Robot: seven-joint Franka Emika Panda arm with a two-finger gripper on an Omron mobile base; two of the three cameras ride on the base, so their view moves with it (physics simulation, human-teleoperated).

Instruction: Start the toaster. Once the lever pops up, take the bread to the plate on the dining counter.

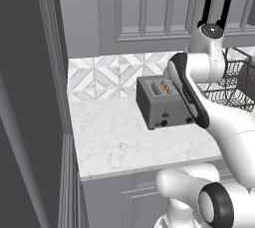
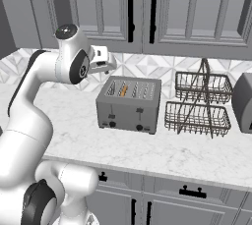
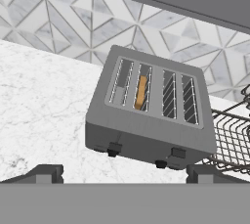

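1. Marble-look white counter (image 2: 162, 153) with grey veins runs under grey panelled wall cabinets (image 2: 197, 8), backed by a backsplash (image 1: 107, 75) of grey and white diamond tiles; grey base cabinets with black handles sit below.
2. A dark grey toaster (image 2: 129, 105) stands upright on the counter near the backsplash, its long axis along the wall, its knob face toward the counter's front edge.
3. Its slots run front to back; the bread (image 3: 141, 92), an orange-brown slice, stands in one slot, its length along the slot.
4. A two-tier wire basket rack (image 2: 199, 105) stands just beside the toaster.
5. The hand (image 2: 104, 60) hangs above the counter, beside the toaster, released and empty, fingers wide apart.
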